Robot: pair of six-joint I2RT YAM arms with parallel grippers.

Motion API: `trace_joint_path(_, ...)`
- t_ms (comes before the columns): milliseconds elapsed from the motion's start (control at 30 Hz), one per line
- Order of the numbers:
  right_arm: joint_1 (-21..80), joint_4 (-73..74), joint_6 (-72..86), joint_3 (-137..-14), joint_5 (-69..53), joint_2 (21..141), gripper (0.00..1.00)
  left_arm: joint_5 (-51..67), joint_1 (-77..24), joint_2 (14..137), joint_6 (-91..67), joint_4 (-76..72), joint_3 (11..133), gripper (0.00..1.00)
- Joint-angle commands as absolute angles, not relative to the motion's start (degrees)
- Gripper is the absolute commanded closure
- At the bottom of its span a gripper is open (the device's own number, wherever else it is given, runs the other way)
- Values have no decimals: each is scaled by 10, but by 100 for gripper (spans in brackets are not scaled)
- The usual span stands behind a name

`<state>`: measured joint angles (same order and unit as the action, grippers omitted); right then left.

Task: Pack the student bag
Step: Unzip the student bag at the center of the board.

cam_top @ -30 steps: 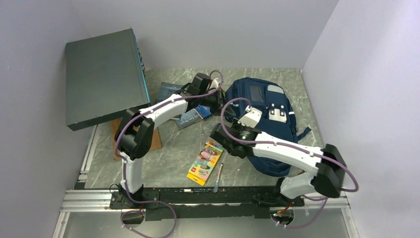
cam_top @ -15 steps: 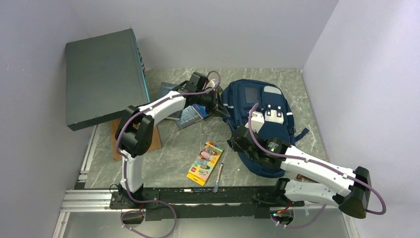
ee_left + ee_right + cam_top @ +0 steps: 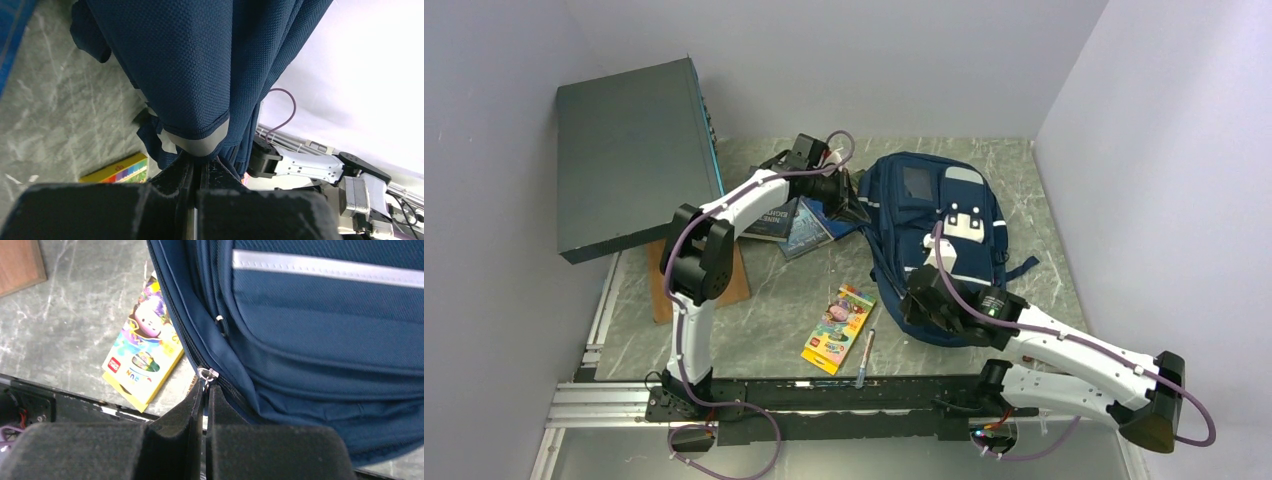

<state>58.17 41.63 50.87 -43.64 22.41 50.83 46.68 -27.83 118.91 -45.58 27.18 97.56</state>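
Two grips: both on the student bag (image 3: 944, 250).
Left hand (image 3: 197, 162): shut tight on grey-trimmed fabric at its far left end.
Right hand (image 3: 205, 389): pinching the zip pull (image 3: 207, 373), near left edge.
Position: front up on the worktop (image 3: 764, 290), right of centre, long axis far-to-near.

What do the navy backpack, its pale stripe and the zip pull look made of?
The navy blue backpack: woven synthetic fabric, matte, judging by its fine grid texture. The pale grey stripe: probably reflective tape, smooth with a slight sheen. The small silver zip pull: likely metal, given its bright glint.
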Motion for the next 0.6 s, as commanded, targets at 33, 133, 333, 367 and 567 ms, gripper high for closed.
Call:
trace_joint_path(33, 584, 524, 468, -463, 233, 514, 100, 443, -239, 1208, -391, 278, 1045, 100)
trace_joint_path(133, 584, 497, 446, -447, 238, 524, 100, 438, -238, 1210, -382, 283, 1049, 100)
trace_joint_path(333, 584, 448, 457, -448, 245, 538, 100, 426, -234, 1220, -367, 312, 1072, 100)
trace_joint_path(367, 584, 421, 451, -437, 245, 534, 100, 443, -234, 1224, -368, 313, 1077, 97)
trace_joint_path(567, 582, 266, 413, -369, 250, 493, 100, 445, -251, 1191, -325, 352, 1105, 48)
